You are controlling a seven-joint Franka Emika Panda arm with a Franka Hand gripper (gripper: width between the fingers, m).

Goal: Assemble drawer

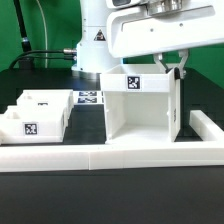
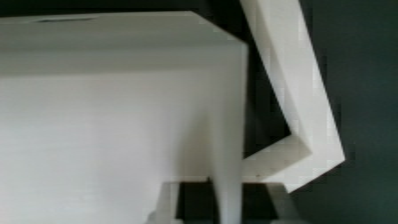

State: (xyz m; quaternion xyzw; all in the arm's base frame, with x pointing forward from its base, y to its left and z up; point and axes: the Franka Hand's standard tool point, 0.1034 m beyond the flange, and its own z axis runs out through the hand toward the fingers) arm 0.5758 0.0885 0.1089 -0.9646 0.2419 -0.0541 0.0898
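Note:
The drawer's tall white housing (image 1: 140, 112) stands upright in the middle of the table, open side toward the camera, with a tag on its top front crossbar. My gripper (image 1: 178, 70) comes down over the top edge of the side wall at the exterior view's right. In the wrist view that thin wall (image 2: 231, 150) runs straight between my dark fingers (image 2: 198, 203), and my gripper (image 2: 231, 198) is shut on it. Two shallow white trays (image 1: 30, 118) sit side by side at the exterior view's left, the nearer one showing a tag.
A long low white wall (image 1: 110, 156) runs along the front and turns back at the exterior view's right (image 1: 206, 126); it also shows in the wrist view (image 2: 295, 90). The marker board (image 1: 88, 97) lies to the right of the far tray in the exterior view. The arm's base stands at the back.

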